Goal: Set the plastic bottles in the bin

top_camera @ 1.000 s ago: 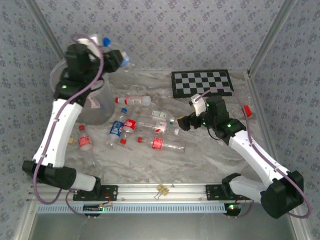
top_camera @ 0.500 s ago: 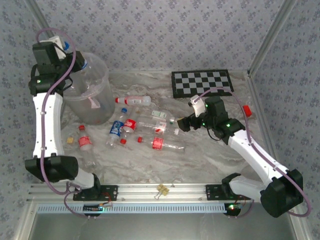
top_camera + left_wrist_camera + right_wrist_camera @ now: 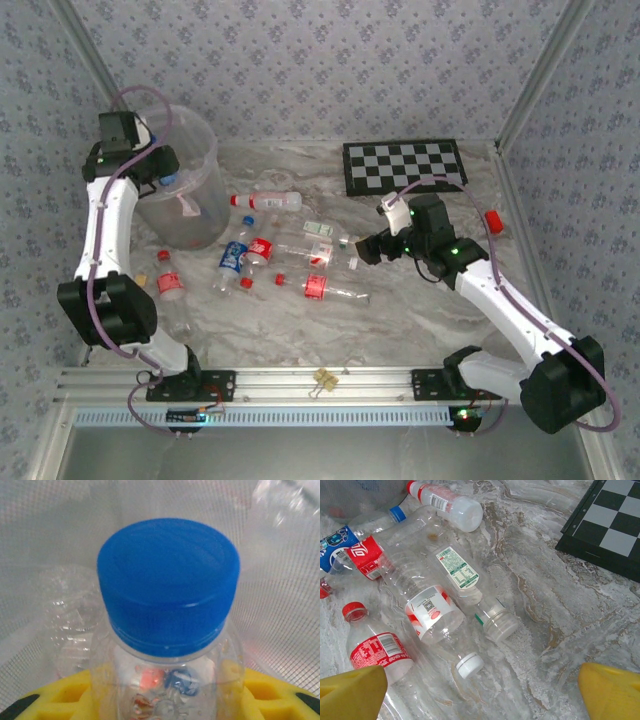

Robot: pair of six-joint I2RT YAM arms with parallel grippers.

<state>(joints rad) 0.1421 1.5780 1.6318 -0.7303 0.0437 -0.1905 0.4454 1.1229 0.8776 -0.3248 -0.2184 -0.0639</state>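
At the back left of the counter (image 3: 400,320), the blue-capped bottle (image 3: 167,585) sits upright within the outline of the bin (image 3: 205,135), a frosted, translucent round bucket with a wide rim. Its finely textured wall shows behind the bottle in the left wrist view. The bottle's body is clear and dimpled under a ribbed blue cap, and the left gripper (image 3: 158,172) is clamped on it with yellow pads (image 3: 260,700). The loose plastic bottles (image 3: 300,255) lie on their sides on the grey-veined, marble-look counter. Among them are a white-capped bottle (image 3: 427,612) with a red-and-white label and a red-capped bottle (image 3: 375,647). The right gripper (image 3: 368,246) hangs near them, jaws wide apart, holding nothing. A flat black-and-white checkerboard (image 3: 405,165) lies behind.
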